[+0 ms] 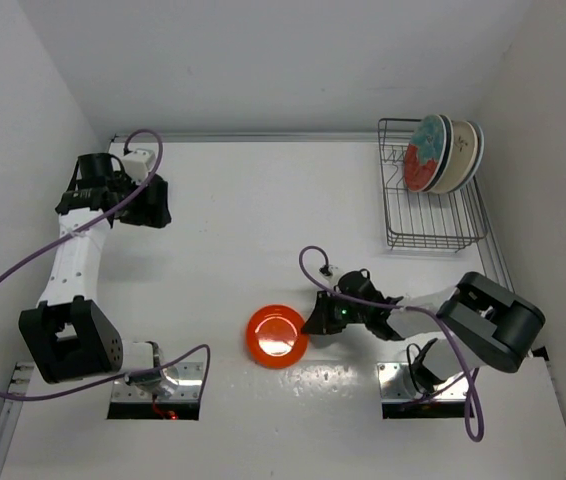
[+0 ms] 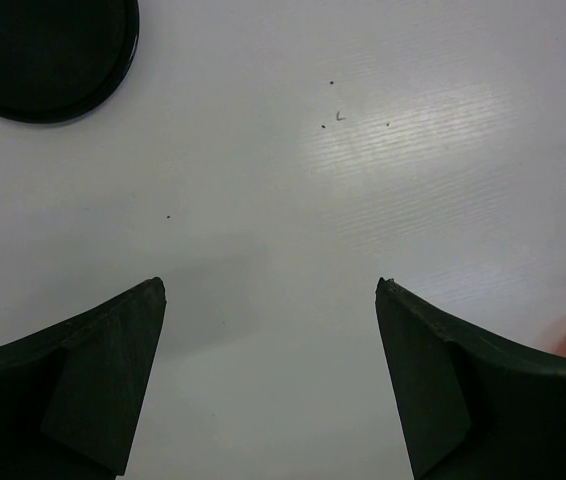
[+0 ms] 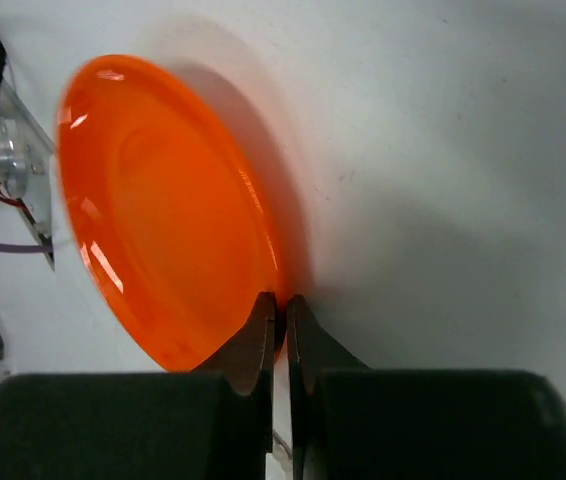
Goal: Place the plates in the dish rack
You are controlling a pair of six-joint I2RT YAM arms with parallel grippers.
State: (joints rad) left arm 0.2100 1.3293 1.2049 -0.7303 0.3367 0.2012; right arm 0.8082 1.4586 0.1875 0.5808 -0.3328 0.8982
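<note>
Most of the white surface [image 1: 263,200] between the dish rack [image 1: 433,232] and the orange plate [image 1: 275,336] is open room. The rack sits upper right in the top view, with plates upright at its far end and free slots nearer. The orange plate lies low and central, down-left of the rack. The right gripper [image 1: 315,322], the nearer one, is clamped on its right rim. The left gripper [image 1: 148,205], upper left, hangs spread wide near the small black plate [image 2: 43,55].
</note>
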